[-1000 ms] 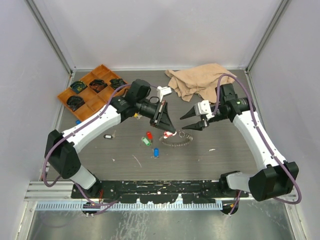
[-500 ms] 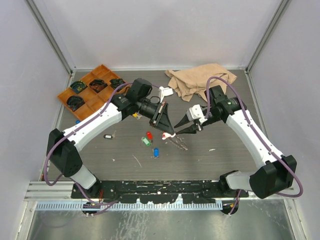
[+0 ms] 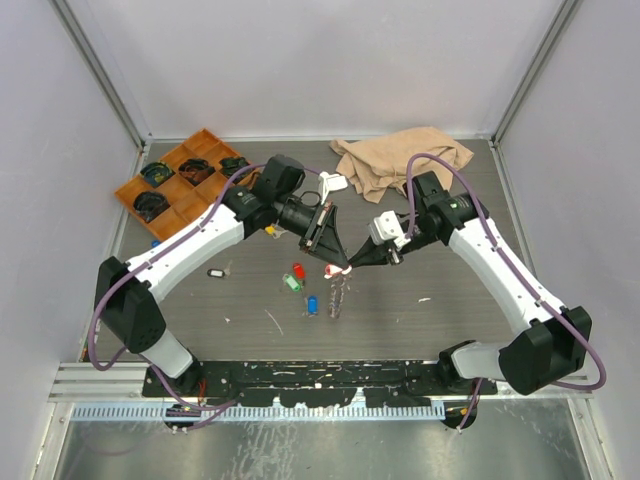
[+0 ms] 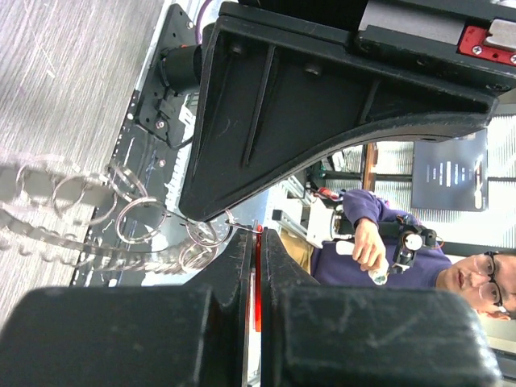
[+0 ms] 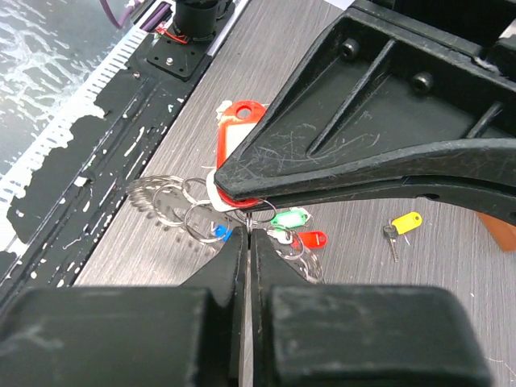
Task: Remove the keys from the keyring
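Compartments of the orange plastic tray (image 3: 127, 186) at far left each hold dark coiled bundles with green bits (image 3: 193, 168). Centre now: the left gripper (image 3: 338, 264) is clamped tight on the red oblong key tag with a white label (image 5: 234, 133), and no writing on it can be read. The right gripper (image 5: 246, 239), fingers pressed together, pinches a small wire loop of the clear spiral-coiled plastic keyring (image 5: 160, 196), which hangs just under that tag. A green-tagged key (image 3: 291, 283), a second red-tagged key (image 3: 297, 270) and a blue-tagged key (image 3: 312, 303) lie loose nearby.
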You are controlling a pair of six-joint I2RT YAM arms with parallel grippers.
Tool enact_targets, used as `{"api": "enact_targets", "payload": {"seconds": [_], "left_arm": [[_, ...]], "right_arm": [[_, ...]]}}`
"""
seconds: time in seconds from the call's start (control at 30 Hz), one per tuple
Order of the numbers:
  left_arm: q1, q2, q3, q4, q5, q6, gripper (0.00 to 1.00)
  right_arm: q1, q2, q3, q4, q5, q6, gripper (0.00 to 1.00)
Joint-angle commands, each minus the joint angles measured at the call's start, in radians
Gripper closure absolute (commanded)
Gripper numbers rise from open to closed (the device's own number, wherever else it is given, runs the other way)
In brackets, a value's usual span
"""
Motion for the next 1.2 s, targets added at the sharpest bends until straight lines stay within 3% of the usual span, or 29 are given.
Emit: {"api": "enact_targets", "payload": {"seconds": [0.0, 0.5, 0.77, 1.17], "left_arm": [[0.004, -0.024, 0.045, 0.009, 0.060, 0.008, 1.00], [0.049, -0.192, -0.155, 0.150, 0.105, 0.009, 1.00], [0.048, -0.224, -0.184, 0.132, 0.105, 0.105, 1.00], [0.048, -0.232, -0.177, -0.002, 0.047, 0.242, 1.00]], "right_arm": [[0.003, 0.001, 0.053, -0.019, -0.031, -0.002, 0.99], [-0.063, 0.009, 0.036, -0.099, -0.269, 0.012, 0.99], [-0.056, 0.016, 0.010, -0.061, -0.343, 0.090, 0.99], [0.055, 0.077, 0.050, -0.093, -0.344, 0.096, 0.99]]}}
